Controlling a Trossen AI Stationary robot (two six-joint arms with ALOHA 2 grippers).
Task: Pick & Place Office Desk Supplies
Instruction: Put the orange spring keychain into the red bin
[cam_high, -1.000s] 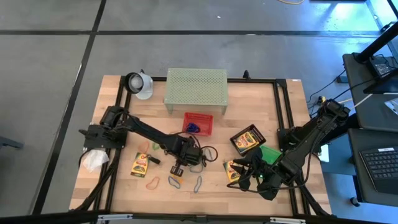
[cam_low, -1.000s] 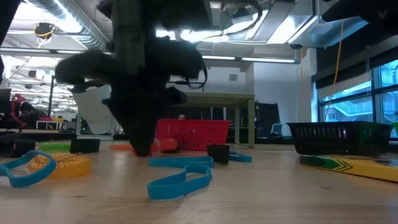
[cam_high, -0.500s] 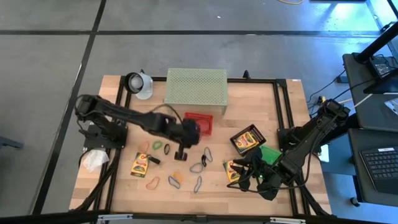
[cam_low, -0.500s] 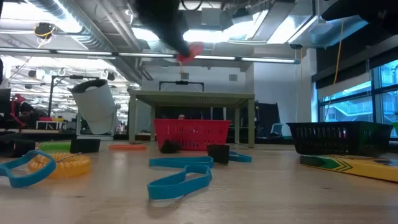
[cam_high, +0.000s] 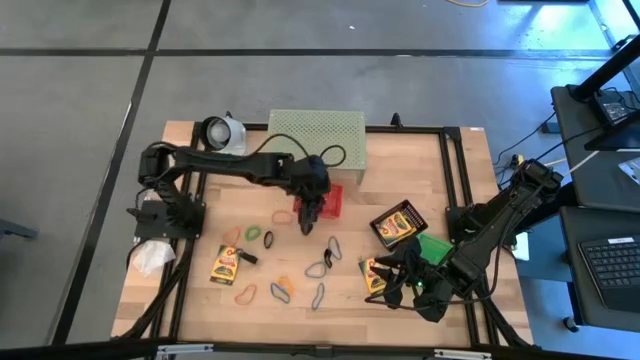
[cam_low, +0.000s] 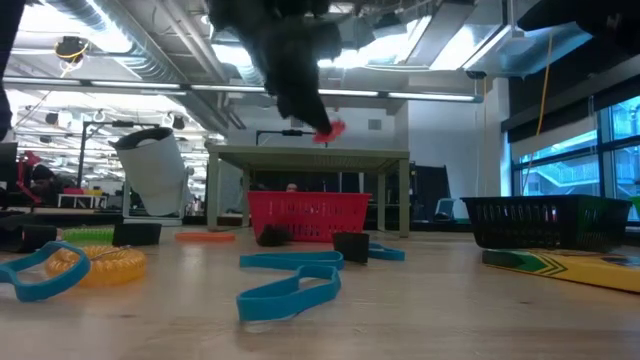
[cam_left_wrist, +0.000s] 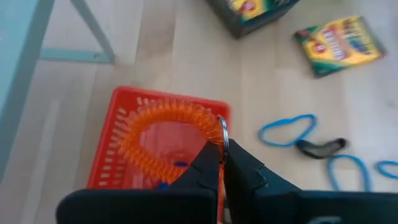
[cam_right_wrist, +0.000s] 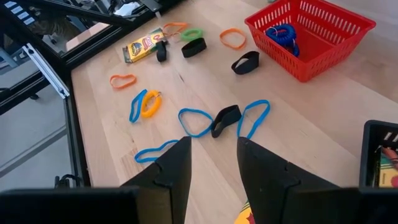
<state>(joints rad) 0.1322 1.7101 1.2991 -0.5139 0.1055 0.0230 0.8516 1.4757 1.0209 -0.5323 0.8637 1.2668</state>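
My left gripper (cam_left_wrist: 222, 163), pinched tight on an orange coil keyring (cam_left_wrist: 166, 130), hangs over the red basket (cam_left_wrist: 118, 158). Bare wood lies at three o'clock. The right gripper (cam_right_wrist: 213, 163) waits apart, part-open and empty.

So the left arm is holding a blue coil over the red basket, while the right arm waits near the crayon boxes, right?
Not quite: the coil is orange, not blue. The left wrist view shows the left gripper shut on it above the red basket. The rest holds: the right gripper waits near the crayon boxes.
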